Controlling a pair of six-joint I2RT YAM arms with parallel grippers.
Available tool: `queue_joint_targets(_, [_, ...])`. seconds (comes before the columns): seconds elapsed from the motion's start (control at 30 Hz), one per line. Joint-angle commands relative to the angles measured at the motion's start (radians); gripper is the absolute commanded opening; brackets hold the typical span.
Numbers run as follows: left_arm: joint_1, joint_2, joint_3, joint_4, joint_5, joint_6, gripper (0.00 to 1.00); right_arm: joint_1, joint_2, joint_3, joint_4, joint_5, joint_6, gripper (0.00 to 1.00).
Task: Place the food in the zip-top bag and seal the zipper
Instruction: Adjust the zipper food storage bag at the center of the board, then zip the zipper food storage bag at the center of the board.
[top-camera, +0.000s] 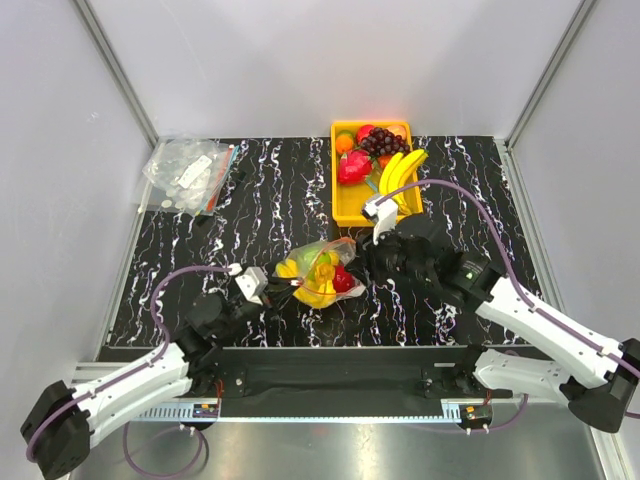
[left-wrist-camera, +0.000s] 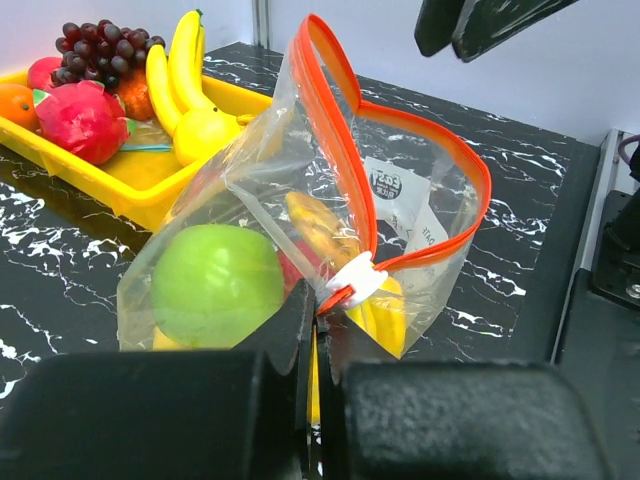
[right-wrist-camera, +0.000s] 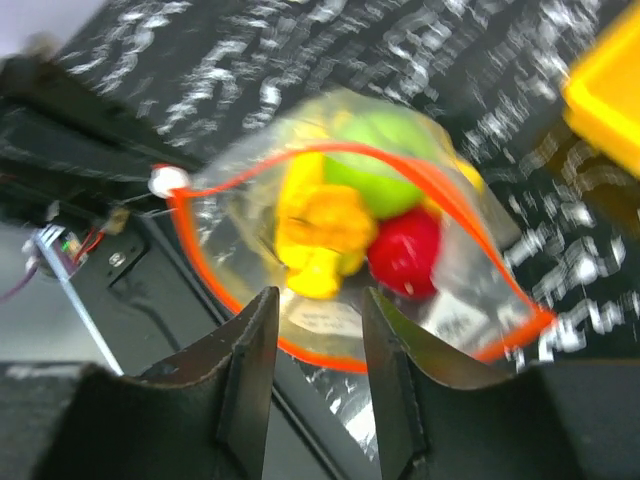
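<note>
While the left pincer (left-wrist-camera: 315, 310) is clenched on the zipper (left-wrist-camera: 335, 130) at the corner beside its white slider (left-wrist-camera: 358, 280), the bag (left-wrist-camera: 250, 200) stands directly ahead of it, mouth gaping.

Contents of bag: green apple (left-wrist-camera: 215, 285) just beyond the left pincer's shut jaws; red fruit (right-wrist-camera: 405, 255) and yellow pieces (right-wrist-camera: 315, 225) directly beneath the right pincer (right-wrist-camera: 320, 320).

Right pincer: released, jaws apart, nothing between them, hanging above the bag's mouth.

Yellow tray (left-wrist-camera: 100, 180): ahead and to the left of the left pincer, past the bag, holding bananas (left-wrist-camera: 175, 70) and grapes (left-wrist-camera: 95, 45).

Pile of packets (top-camera: 190, 175): well apart from both pincers, far left.
</note>
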Motion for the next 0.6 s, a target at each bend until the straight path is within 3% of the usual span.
queue_joint_targets(0.0, [0.006,-0.062,0.076,-0.055,0.023,-0.03,0.0,0.005,0.002,0.032,0.19,-0.219,-0.209,0.45])
queue_joint_targets(0.1, [0.007,-0.097,0.098,-0.104,-0.002,-0.049,0.0,0.007,0.112,0.127,0.138,-0.392,-0.324,0.46])
queue_joint_targets(0.33, [0.01,-0.113,0.139,-0.184,-0.062,-0.086,0.0,0.047,0.243,0.261,0.126,-0.483,-0.507,0.55])
queue_joint_targets(0.57, [0.016,-0.122,0.139,-0.199,-0.059,-0.103,0.0,0.087,0.275,0.253,0.104,-0.563,-0.746,0.54])
